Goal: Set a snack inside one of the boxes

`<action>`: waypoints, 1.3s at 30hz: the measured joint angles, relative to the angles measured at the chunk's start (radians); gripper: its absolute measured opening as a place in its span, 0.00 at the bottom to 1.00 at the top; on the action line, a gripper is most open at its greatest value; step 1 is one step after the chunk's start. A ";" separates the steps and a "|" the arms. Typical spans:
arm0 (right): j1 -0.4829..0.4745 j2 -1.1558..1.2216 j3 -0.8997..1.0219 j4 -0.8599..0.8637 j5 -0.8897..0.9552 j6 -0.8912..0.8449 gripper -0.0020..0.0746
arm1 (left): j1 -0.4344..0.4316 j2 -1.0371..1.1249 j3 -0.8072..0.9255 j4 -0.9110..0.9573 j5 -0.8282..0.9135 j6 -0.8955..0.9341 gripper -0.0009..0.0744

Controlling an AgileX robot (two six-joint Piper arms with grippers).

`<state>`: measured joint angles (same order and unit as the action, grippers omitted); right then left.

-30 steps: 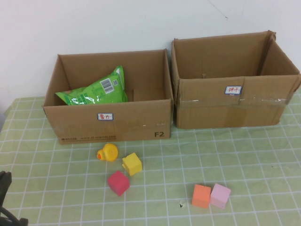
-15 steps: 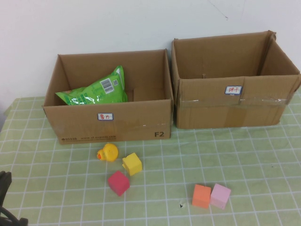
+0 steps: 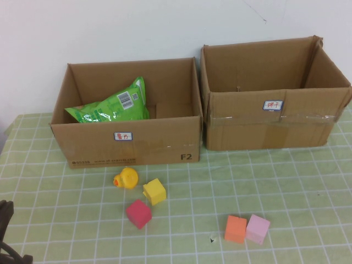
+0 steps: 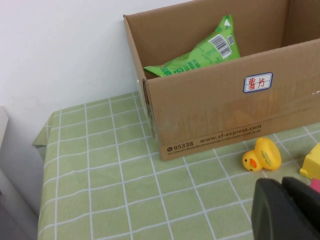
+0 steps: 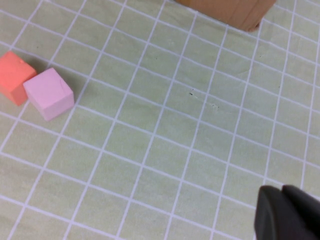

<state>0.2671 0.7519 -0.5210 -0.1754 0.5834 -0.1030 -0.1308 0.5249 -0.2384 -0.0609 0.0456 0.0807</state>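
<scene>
A green snack bag (image 3: 110, 104) lies inside the left cardboard box (image 3: 132, 146); it also shows in the left wrist view (image 4: 200, 50), leaning on the box's back wall. The right cardboard box (image 3: 269, 129) shows nothing inside it. My left gripper (image 3: 5, 231) sits at the table's near left corner, shut and empty; in its wrist view (image 4: 281, 186) the fingers are pressed together. My right gripper (image 5: 281, 192) is out of the high view; its fingers are together above bare tablecloth, holding nothing.
A yellow duck (image 3: 126, 177), a yellow cube (image 3: 154, 191) and a red cube (image 3: 138, 213) lie in front of the left box. An orange cube (image 3: 235, 229) and a pink cube (image 3: 257, 229) lie near the front edge.
</scene>
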 joint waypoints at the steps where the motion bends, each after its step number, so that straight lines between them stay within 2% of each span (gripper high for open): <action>1: 0.000 0.000 0.000 0.000 0.000 0.000 0.03 | 0.000 0.000 0.000 0.000 0.000 0.000 0.01; 6: 0.000 0.000 0.000 0.000 0.000 0.000 0.03 | 0.004 -0.088 0.001 0.000 0.043 0.000 0.01; 13: 0.000 0.000 0.000 0.000 0.000 0.000 0.03 | 0.071 -0.319 0.056 0.061 0.327 0.000 0.01; 22: 0.000 0.000 0.000 0.000 0.000 0.000 0.03 | 0.131 -0.506 0.257 0.068 0.253 -0.047 0.01; 39: 0.000 0.000 0.000 0.011 0.002 0.000 0.03 | 0.133 -0.535 0.255 0.068 0.284 -0.062 0.01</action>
<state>0.2671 0.7519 -0.5210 -0.1647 0.5853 -0.1030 0.0020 -0.0105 0.0166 0.0075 0.3299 0.0185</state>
